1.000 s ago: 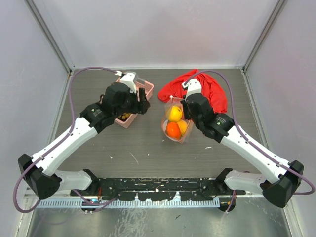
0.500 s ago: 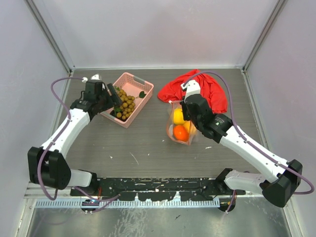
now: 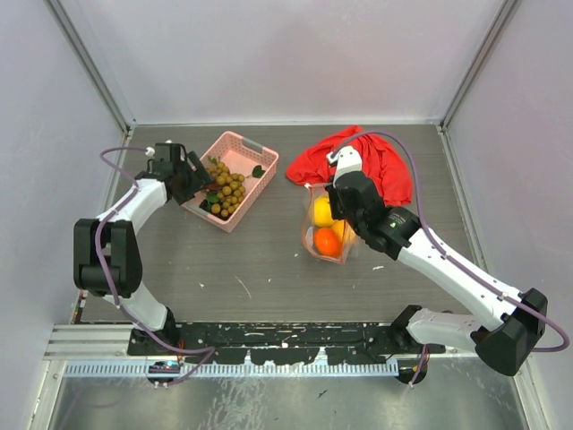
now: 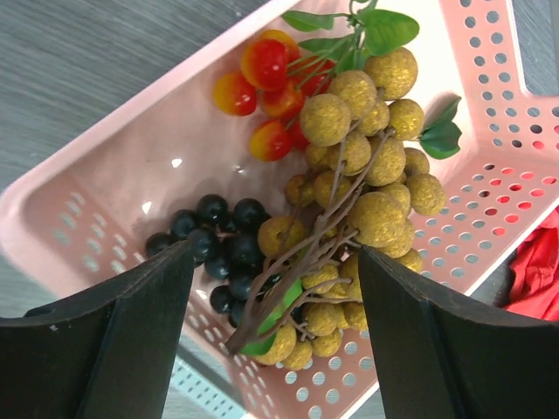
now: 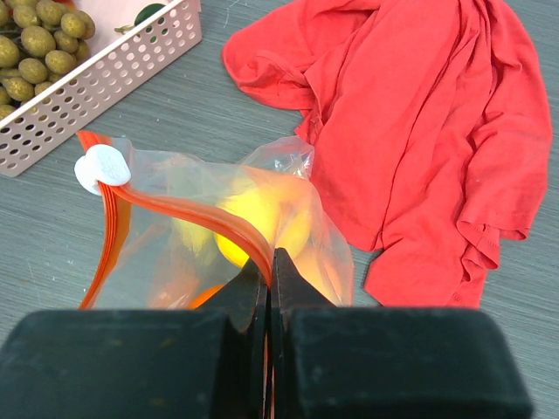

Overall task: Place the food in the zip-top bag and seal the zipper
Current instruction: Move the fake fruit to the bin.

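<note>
The clear zip-top bag [image 3: 329, 230] stands on the table with an orange [image 3: 326, 242] and a yellow-orange fruit [image 3: 320, 211] inside. My right gripper [image 5: 272, 257] is shut on the orange-red zipper [image 5: 179, 209] and holds the bag's mouth edge up; a white slider [image 5: 102, 168] sits at the strip's far end. The bunch of golden-brown berries [image 4: 367, 166] lies in the pink basket [image 4: 113, 201]. My left gripper [image 4: 275, 253] hangs open over the basket's left end [image 3: 199, 184], its fingers [image 4: 131, 332] either side of the bunch's dark stems and touching nothing.
Small black berries [image 4: 218, 236] and red-yellow cherries [image 4: 266, 74] with green leaves share the basket. A crumpled red cloth [image 3: 380, 161] lies behind and right of the bag, close to my right wrist. Grey walls enclose the table on three sides.
My left arm swung back and left from above the basket's middle to its left end, and its jaws widened. My right gripper kept hold of the bag's mouth.
</note>
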### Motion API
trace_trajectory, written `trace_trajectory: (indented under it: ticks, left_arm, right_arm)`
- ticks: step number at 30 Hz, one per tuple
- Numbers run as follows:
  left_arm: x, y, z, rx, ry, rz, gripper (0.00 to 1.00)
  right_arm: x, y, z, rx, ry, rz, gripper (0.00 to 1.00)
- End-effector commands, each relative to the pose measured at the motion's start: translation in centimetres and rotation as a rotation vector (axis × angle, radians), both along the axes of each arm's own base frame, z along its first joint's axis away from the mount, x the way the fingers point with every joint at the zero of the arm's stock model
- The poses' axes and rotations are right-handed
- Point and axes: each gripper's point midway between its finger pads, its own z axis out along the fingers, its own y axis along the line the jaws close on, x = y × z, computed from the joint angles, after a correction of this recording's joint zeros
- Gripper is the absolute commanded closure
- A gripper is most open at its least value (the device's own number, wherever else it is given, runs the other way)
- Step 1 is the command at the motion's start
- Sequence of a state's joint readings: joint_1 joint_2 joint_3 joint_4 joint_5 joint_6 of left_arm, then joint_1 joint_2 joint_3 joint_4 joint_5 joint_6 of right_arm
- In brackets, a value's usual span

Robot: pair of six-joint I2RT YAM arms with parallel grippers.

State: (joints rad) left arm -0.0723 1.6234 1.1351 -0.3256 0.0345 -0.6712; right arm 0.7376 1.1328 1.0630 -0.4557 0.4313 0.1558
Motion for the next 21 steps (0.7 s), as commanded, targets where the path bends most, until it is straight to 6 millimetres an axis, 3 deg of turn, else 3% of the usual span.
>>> trace_trajectory:
  ticks: [1, 6, 12, 21]
  left_arm:
    - [3.2, -1.9, 3.5, -0.089, -0.125, -0.058, 0.23]
    - [3.6, -1.9, 4.5, -0.07, -0.147, -0.077, 0.22]
    - [3.7, -4.6, 4.0, -0.118, -0.137, -0.158, 0.22]
    - [4.2, -9.6, 6.2, -0.141, -0.18, -0.282, 0.22]
  right_arm:
    - [0.8, 0.5, 2.3, 0.054, -0.072, -0.003, 1.0]
    - [0.9, 0.4, 2.2, 0.044, -0.071, -0.008, 0.99]
    - [1.4, 0.9, 1.7, 0.036, -0.062, -0.003, 0.99]
    - [1.7, 1.2, 1.4, 0.026, -0.054, -0.001, 0.99]
